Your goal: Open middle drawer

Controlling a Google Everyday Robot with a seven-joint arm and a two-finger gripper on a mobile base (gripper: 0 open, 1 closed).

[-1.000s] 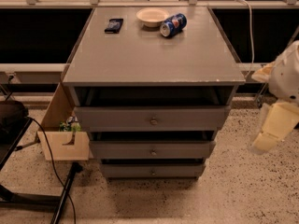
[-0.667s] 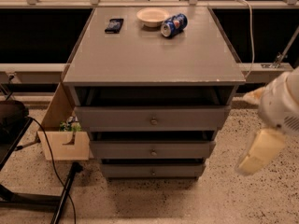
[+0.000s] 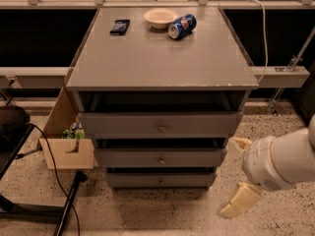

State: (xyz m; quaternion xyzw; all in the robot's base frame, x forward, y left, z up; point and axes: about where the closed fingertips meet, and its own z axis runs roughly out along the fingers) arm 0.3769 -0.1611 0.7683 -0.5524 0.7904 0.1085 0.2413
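Observation:
The middle drawer is the central of three grey flat drawer fronts in the cabinet, closed, with a small round metal knob. The top drawer and the bottom drawer are also closed. My gripper is low at the right, just off the cabinet's right front corner, about level with the middle and bottom drawers. Its two cream fingers are spread apart and hold nothing. It does not touch any drawer or knob.
On the cabinet top lie a black phone, a white bowl and a blue can on its side. A cardboard box stands at the cabinet's left, with black cables and a stand on the speckled floor.
My arm has moved down and to the left, from beside the cabinet's upper right to low beside its right front corner. The drawers have not moved.

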